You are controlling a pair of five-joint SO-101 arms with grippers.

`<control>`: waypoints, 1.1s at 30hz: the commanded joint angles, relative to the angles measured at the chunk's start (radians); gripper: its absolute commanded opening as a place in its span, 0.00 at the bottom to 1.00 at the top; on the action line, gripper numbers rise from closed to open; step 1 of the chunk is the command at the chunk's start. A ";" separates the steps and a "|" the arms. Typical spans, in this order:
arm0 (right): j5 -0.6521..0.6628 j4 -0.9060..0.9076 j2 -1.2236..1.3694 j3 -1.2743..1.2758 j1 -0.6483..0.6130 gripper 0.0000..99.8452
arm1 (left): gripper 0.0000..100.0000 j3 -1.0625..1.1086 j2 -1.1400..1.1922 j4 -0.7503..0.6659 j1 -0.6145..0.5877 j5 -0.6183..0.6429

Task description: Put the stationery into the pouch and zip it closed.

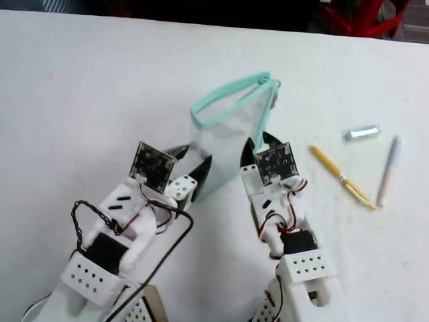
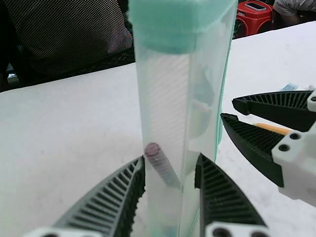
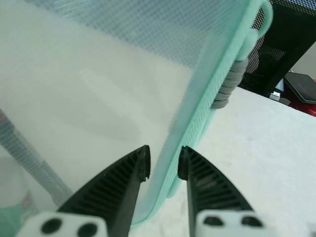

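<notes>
The pouch [image 1: 228,131] is clear mesh with mint-green trim and stands up on the table, its mouth [image 1: 231,94] gaping toward the far side. My left gripper [image 1: 201,171] is shut on its near left edge; in the left wrist view the gripper [image 2: 170,163] presses both sides of the pouch [image 2: 168,98], and a purple-tipped pen [image 2: 159,163] lies inside. My right gripper [image 1: 258,142] is slightly open at the green right edge [image 3: 197,108], seen close in the right wrist view [image 3: 164,152]. A yellow pen [image 1: 340,178], a white pen [image 1: 389,169] and a small silver item [image 1: 362,132] lie to the right.
The grey zipper pull [image 3: 228,84] hangs at the pouch's far top corner. My right gripper [image 2: 228,111] shows beside the pouch in the left wrist view. A black cable [image 1: 167,248] loops over the left arm. Bare white table [image 1: 80,100] spreads to the left.
</notes>
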 commanded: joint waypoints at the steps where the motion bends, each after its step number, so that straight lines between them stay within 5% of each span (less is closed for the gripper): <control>1: 0.008 -0.008 -0.005 -0.008 -0.005 0.10 | 0.17 -0.006 -0.004 -0.017 0.010 0.003; 15: 0.009 -0.010 -0.005 0.009 0.010 0.10 | 0.17 -0.006 -0.004 -0.017 0.010 0.003; 22: -0.083 -0.004 0.015 -0.049 0.159 0.10 | 0.17 -0.006 -0.004 -0.015 0.010 0.003; 33: -0.121 0.104 0.720 -0.531 0.280 0.10 | 0.17 -0.006 -0.004 -0.015 0.010 0.003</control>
